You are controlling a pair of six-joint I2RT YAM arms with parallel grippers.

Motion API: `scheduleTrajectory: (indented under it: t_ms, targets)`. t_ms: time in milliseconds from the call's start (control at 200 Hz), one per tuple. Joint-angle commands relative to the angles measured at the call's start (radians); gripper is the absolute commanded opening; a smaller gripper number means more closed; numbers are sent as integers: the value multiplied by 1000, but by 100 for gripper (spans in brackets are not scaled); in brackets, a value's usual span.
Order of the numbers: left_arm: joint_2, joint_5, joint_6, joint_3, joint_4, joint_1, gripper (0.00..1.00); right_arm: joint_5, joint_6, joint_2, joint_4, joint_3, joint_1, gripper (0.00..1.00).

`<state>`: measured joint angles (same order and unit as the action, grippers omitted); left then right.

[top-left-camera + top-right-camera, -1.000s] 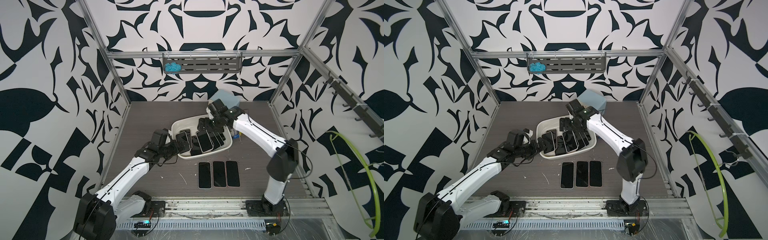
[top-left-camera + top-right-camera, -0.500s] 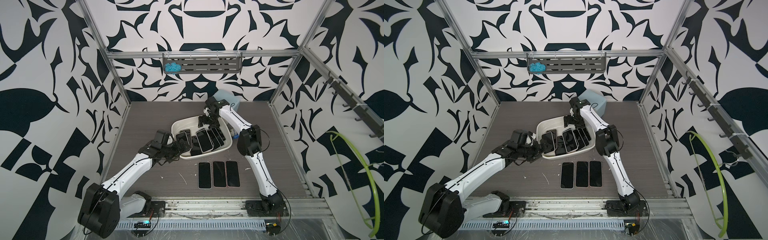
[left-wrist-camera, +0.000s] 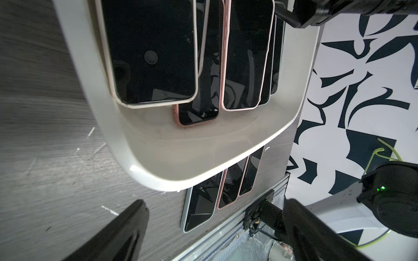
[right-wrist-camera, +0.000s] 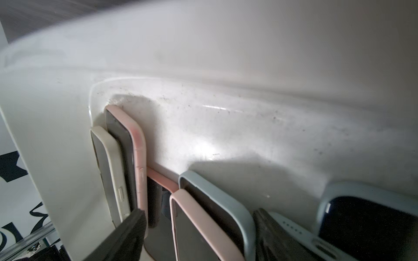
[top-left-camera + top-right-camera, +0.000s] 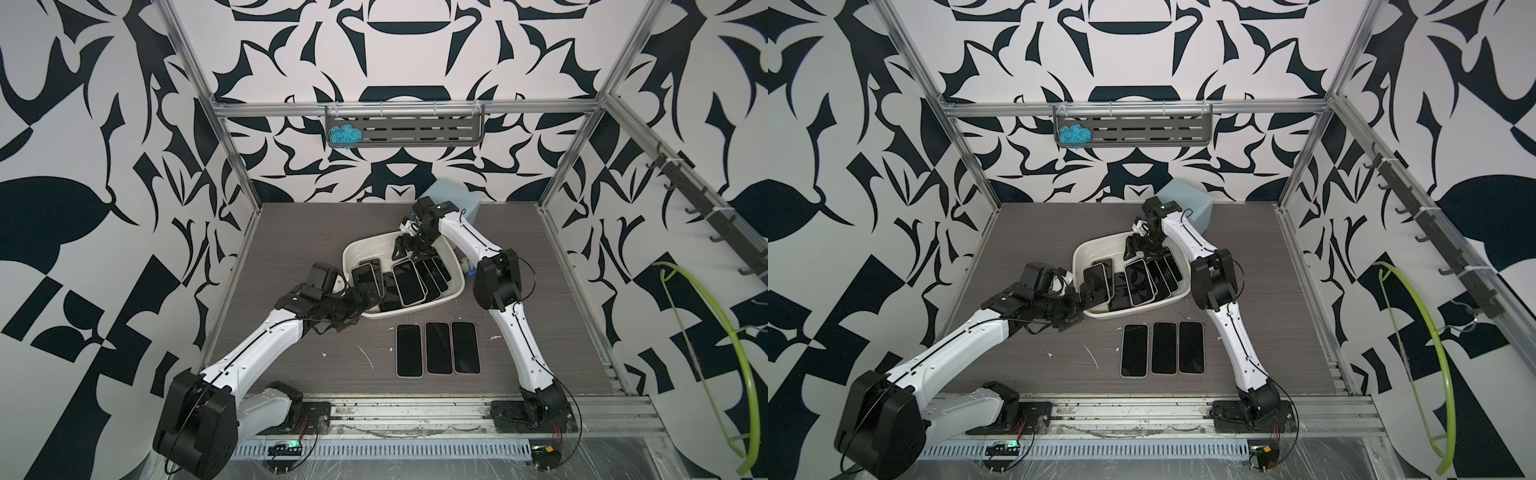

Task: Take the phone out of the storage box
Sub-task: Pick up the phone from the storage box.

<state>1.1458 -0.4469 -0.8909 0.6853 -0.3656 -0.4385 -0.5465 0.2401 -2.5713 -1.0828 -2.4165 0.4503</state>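
Dark wood-grain counter (image 5: 291,232). On it sits the off-white storage box (image 5: 415,311), with phones leaning overlapped inside. Three phones (image 5: 438,348) lie flat just in front of it. My left jaws hang spread and empty outside the box's near corner. My right jaws, spread inside the far end, straddle a pink-cased phone (image 4: 203,221) and a blue-grey-cased phone (image 4: 214,203), pinching neither. Best to shift over, take one phone alone by its long edges, and lift it straight up.
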Motion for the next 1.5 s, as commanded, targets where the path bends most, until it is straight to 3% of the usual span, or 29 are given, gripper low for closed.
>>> scheduleTrajectory:
  t_ms: [0,180,485,770,1045,1210,1495]
  targets:
    - [19,-40,-30,-50,65,1,100,-55,-18,74,-22,51,10,78]
    - [163,-58,-55,-44,182,-4,100,-77,-25,93,-7,64,11,73]
    - [326,-88,11,66,181,-5,100,-116,22,159,141,158,23,69]
    - [344,-91,22,90,177,-5,100,-115,44,204,178,242,50,64]
    - [365,-101,38,121,166,-5,100,-17,59,297,234,400,77,62]
    - [376,-114,61,138,137,-5,100,81,37,311,241,389,86,66]
    - [381,-119,96,160,88,0,100,117,54,260,235,283,85,69]
